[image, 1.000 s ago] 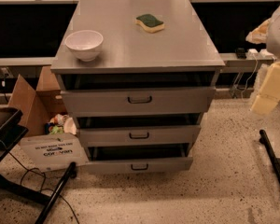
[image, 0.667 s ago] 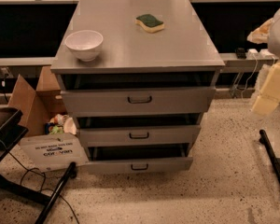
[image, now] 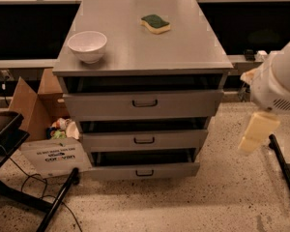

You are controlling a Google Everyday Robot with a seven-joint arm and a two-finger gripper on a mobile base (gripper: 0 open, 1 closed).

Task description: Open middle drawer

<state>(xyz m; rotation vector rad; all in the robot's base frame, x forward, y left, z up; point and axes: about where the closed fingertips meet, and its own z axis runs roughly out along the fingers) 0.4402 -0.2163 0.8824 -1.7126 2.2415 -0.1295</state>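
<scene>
A grey metal cabinet stands in the middle of the camera view with three drawers stacked in it. The middle drawer has a low flat front and a small dark loop handle at its centre. A dark gap shows above its front. The taller top drawer is above it and the lowest drawer is below it. My gripper, cream-coloured under a white arm housing, hangs in the air to the right of the cabinet at about the middle drawer's height. It is apart from the cabinet and touches nothing.
A white bowl and a green-and-yellow sponge lie on the cabinet top. An open cardboard box with rubbish and a white sign stand at the left. Black stand legs and cables cross the floor at both sides. Dark counters run behind.
My arm and gripper have moved down and a little to the left, closer to the cabinet's right side. The drawers, bowl and sponge have not moved.
</scene>
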